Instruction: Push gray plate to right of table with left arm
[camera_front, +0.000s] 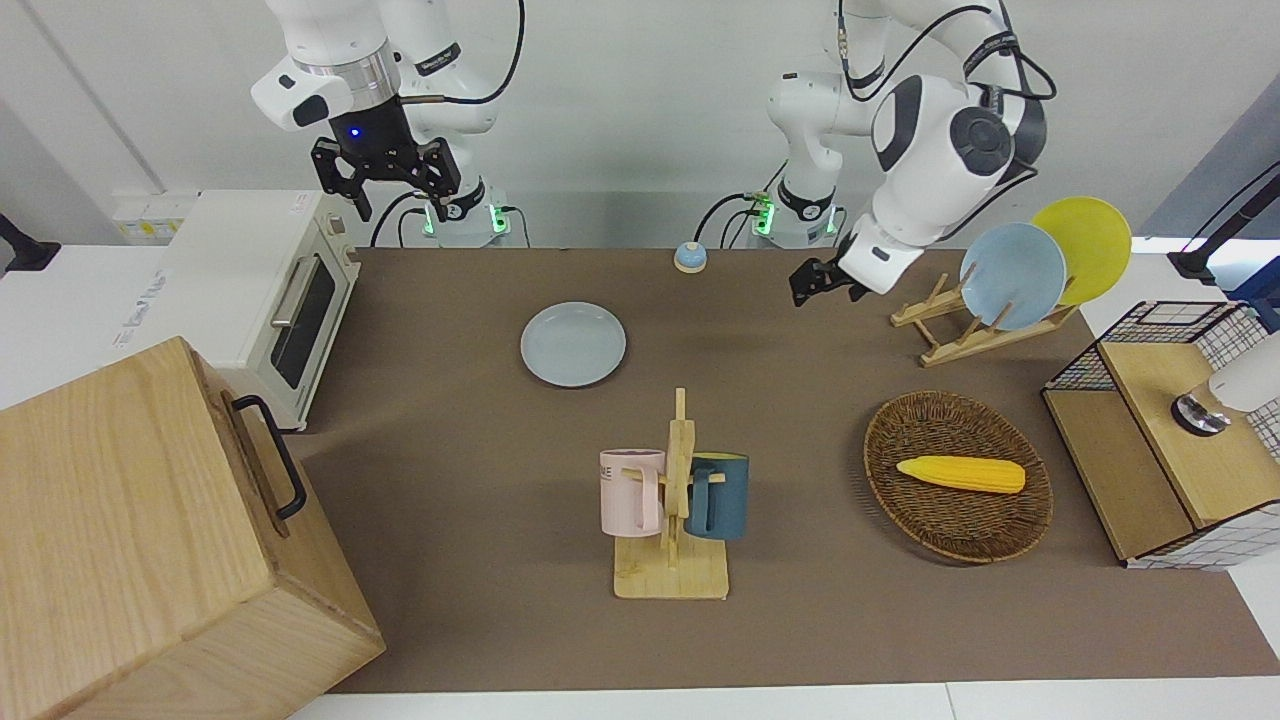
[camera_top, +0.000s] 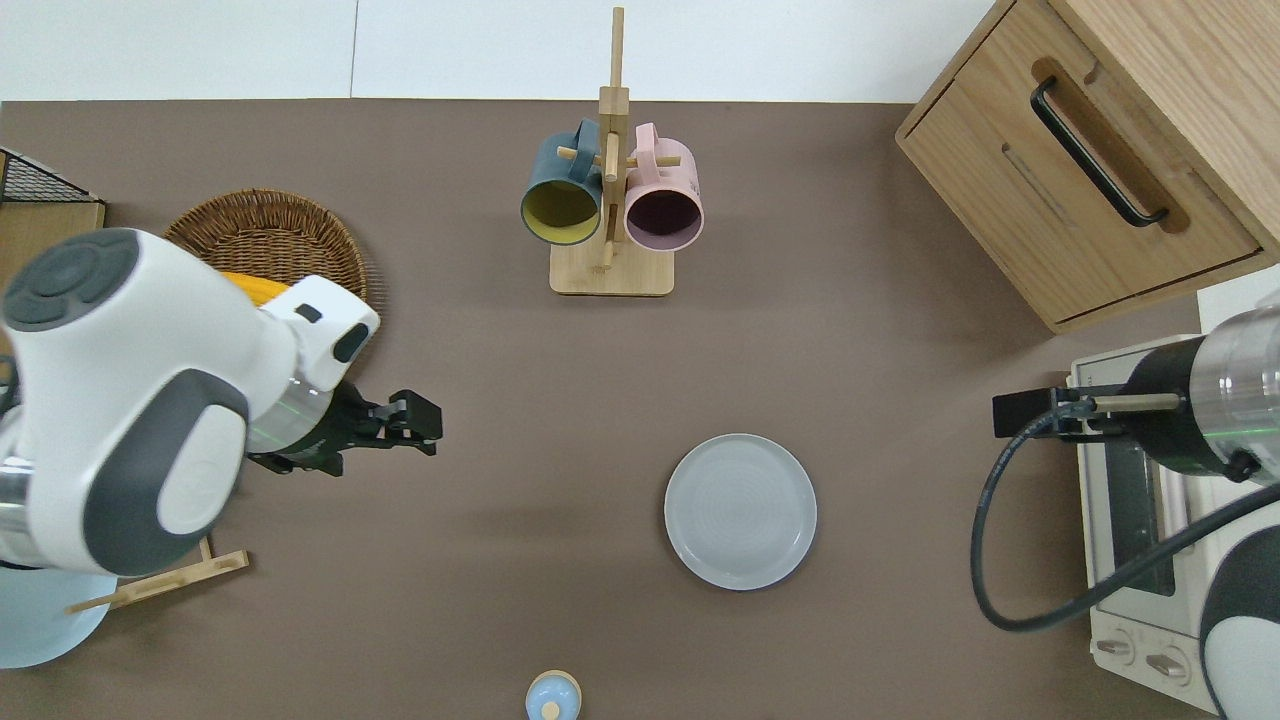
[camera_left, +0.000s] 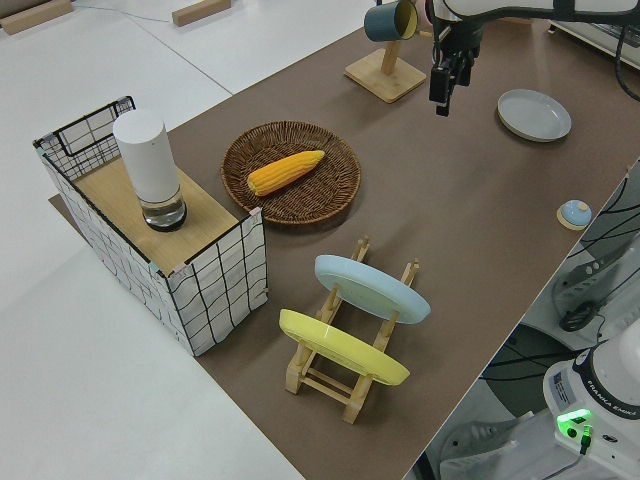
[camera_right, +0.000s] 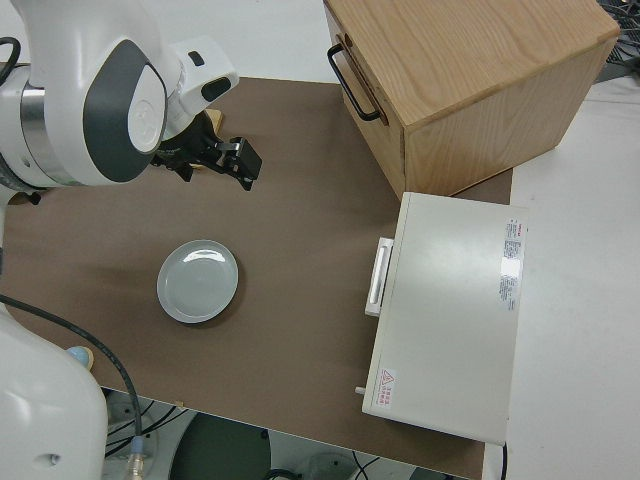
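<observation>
Left arm (camera_top: 130, 410) raised, gray plate (camera_top: 740, 511) apart.

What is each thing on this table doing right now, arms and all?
gray plate: flat on the table, untouched.
left gripper: in the air over bare table, holding nothing.
right arm: parked.
mugs: both hanging on the wooden stand.
corn: lying in the basket.
light-blue plate: upright in the rack.

Gray plate (camera_top: 740, 510) flat on the brown table (camera_top: 480, 400), left end effector (camera_top: 415, 430) well apart from it
</observation>
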